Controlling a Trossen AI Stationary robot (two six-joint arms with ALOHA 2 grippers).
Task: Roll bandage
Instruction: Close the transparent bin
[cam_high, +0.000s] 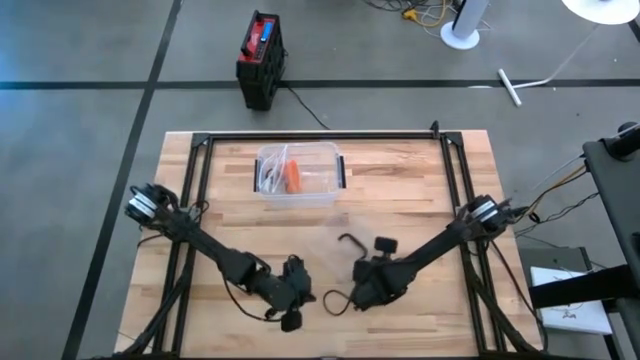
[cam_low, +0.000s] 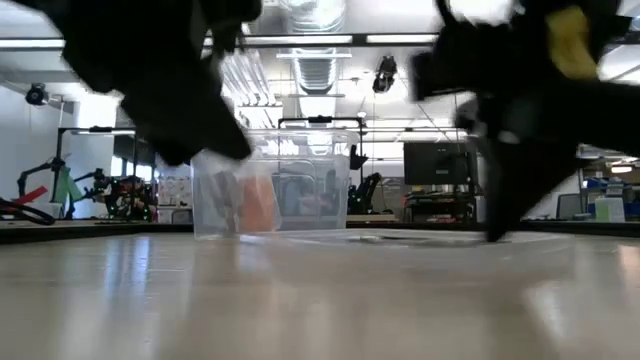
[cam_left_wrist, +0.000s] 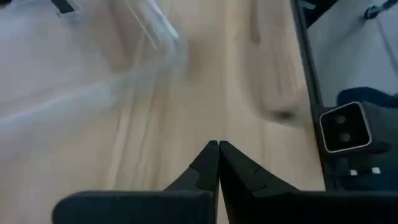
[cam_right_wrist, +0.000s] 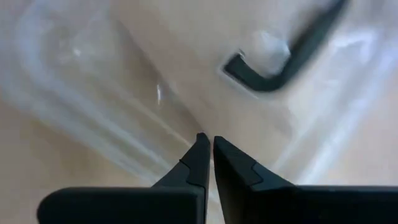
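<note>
Wooden table (cam_high: 420, 180); my left claw (cam_high: 293, 318) and right claw (cam_high: 373, 268) hover clenched, empty. No bandage is plainly visible; perhaps inside the clear tub (cam_high: 298, 175). Next I must find it.

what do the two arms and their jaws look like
Both arms are dark, slim and jointed, each with a pale silvery base joint and thin black cables. The left gripper and right gripper end in matte black jaws tapering to points.
</note>
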